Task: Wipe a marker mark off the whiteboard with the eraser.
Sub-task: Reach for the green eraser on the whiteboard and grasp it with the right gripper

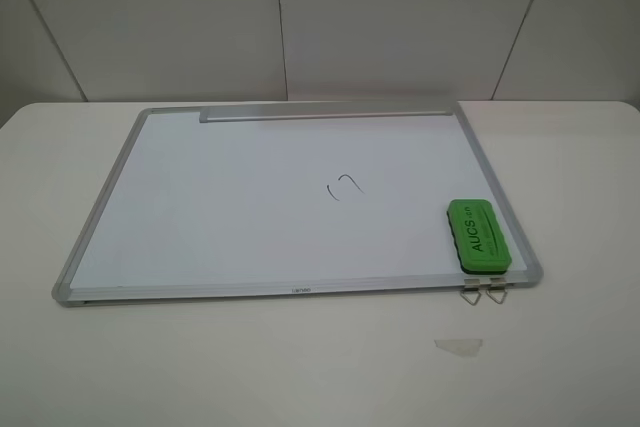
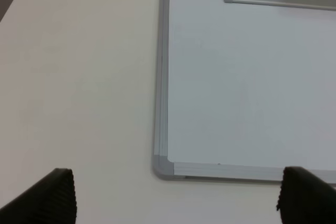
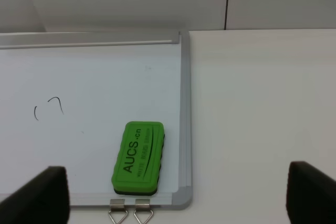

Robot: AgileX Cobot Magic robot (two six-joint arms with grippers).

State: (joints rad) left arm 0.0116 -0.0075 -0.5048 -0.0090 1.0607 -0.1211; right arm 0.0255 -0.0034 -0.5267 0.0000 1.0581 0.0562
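Observation:
The whiteboard (image 1: pixel 220 207) lies flat on the table, silver frame all round. Near its middle is the marker mark (image 1: pixel 345 187), a thin dark hooked squiggle, also in the right wrist view (image 3: pixel 50 107). The green eraser (image 1: pixel 478 236) with "AUCS" lettering rests on the board's front right corner, untouched. My right gripper (image 3: pixel 178 192) is open, back from the board's front edge, with the eraser (image 3: pixel 138 157) ahead between its fingers' lines. My left gripper (image 2: pixel 181 198) is open and empty near the board's front left corner (image 2: pixel 163 166). Neither arm shows in the exterior high view.
A metal tray strip (image 1: pixel 325 114) runs along the board's far edge. Two metal clips (image 1: pixel 484 294) stick out at the front right corner. A small pale scrap (image 1: pixel 458 346) lies on the white table (image 1: pixel 250 367) in front. A panelled wall stands behind.

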